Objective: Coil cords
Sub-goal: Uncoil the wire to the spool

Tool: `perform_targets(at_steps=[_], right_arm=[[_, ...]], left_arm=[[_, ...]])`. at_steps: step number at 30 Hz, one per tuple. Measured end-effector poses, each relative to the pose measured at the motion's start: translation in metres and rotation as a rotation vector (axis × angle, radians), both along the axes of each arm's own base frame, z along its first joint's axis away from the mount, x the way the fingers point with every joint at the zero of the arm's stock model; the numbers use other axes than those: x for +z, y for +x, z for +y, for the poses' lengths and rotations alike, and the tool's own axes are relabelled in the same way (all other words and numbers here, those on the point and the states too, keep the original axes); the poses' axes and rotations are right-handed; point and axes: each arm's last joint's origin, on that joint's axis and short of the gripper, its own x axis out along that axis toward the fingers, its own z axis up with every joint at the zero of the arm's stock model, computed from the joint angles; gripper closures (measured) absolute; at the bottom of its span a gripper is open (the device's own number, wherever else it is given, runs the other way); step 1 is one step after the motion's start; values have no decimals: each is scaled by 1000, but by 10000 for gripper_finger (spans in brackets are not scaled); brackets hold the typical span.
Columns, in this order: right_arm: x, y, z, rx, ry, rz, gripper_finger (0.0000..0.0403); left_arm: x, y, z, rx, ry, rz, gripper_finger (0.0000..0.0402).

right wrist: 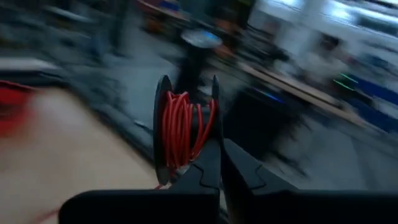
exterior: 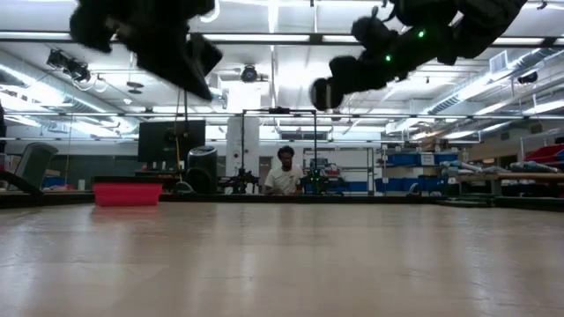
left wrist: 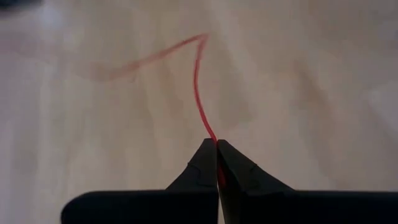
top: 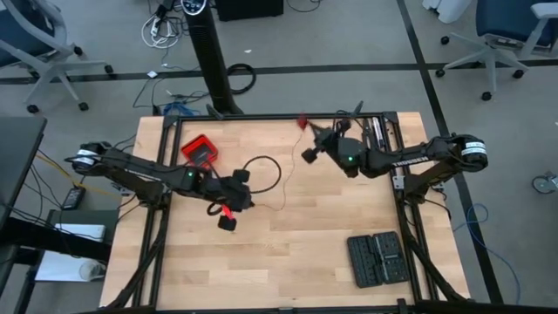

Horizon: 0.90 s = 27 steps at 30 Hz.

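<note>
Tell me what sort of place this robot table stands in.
Probably a robotics lab or workshop: office chairs on a taped floor, loose cables beside the wooden table, and in the low view ceiling strip lights, a monitor and a seated person.

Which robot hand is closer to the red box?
Left. The left gripper is just beside the red box; the right gripper is farther across the table.

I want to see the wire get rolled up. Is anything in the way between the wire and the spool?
Nothing visible. The left gripper pinches the red wire, and the right gripper holds the spool, wire already wound on it. The red box sits aside.
</note>
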Motion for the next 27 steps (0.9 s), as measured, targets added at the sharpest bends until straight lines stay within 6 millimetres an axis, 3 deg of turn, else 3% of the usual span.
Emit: perform_targets(at_steps=[9, 16, 20, 27], right_arm=[[-7, 10, 48, 508, -40, 138, 403], [-31, 4, 65, 625, -5, 405, 403], [-45, -4, 62, 519, 40, 561, 403], [-50, -20, 35, -19, -58, 697, 403]], left_arm=[[-13, -20, 25, 422, 293, 181, 401], [-11, -29, 34, 645, 489, 157, 401], [-9, -30, 35, 702, 568, 115, 401], [-6, -22, 25, 617, 598, 59, 401]])
